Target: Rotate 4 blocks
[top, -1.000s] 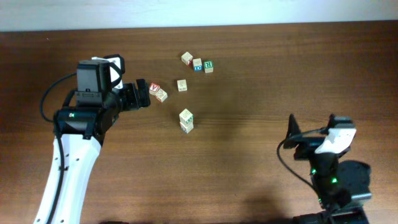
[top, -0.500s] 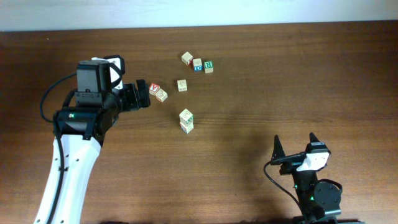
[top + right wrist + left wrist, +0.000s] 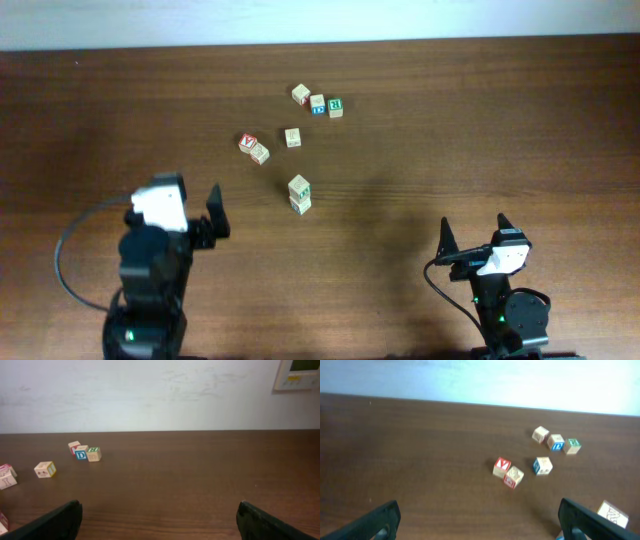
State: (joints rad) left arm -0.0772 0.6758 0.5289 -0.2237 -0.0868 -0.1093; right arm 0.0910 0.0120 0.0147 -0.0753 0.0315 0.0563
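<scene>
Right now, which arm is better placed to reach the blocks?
Left, probably: the left gripper, open, sits nearer the blocks; the right gripper, also open, is farther off.

**Table** [image 3: 480, 120]: dark brown wood with a fine grain running along its length.

**Row of three cubes toward the far edge:**
- end cube [image 3: 301, 94]: cream with a reddish side
- blue-letter cube [image 3: 317, 103]: cream, bearing a blue "D"
- green-letter cube [image 3: 336, 107]: cream with green lettering

**Lone cube** [image 3: 293, 137]: cream on top, with blue marks on one side face in the left wrist view.

**Red "Y" cube** [image 3: 248, 142]: strongly red on its upper face. The neighbour cube [image 3: 260, 153] touching it is cream with faint red marks.

**Stacked pair** [image 3: 299, 186]: pale yellow-cream on top, with a trace of red on the lower cube.

**Left arm** [image 3: 150, 270] and **right arm** [image 3: 505, 300]: black with white housings. A green light shows on the right arm's base.

**Wall** [image 3: 160, 390]: off-white.
</scene>
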